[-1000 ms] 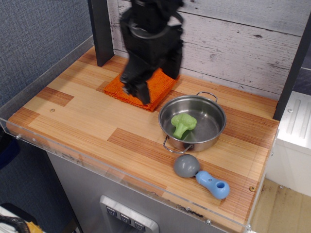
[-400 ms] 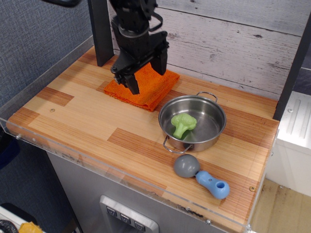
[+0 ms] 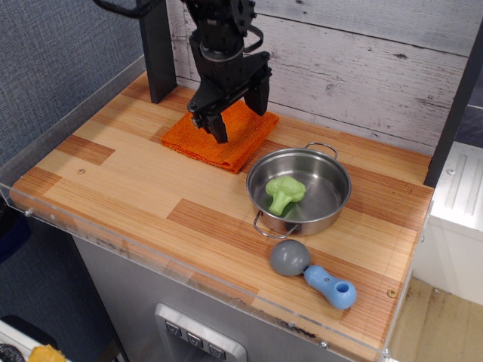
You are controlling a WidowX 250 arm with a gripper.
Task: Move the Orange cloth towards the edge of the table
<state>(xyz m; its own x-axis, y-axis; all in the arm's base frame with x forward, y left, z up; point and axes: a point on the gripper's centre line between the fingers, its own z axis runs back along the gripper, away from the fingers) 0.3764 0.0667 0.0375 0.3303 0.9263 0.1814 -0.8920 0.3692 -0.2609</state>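
The Orange cloth [image 3: 220,137] is found lying flat at the table's [image 3: 143,181] rear, near the plank wall. The gripper [image 3: 240,115] is positioned directly over it, jaws spread, nothing grasped.

From my feed, the gripper [image 3: 238,111] covers the middle of the Orange cloth [image 3: 241,139], so I cannot tell whether its fingertips touch the fabric. The arm runs off the top edge, and its base is out of view.

Cloth [image 3: 219,136] left of pan [image 3: 300,191], perhaps touching
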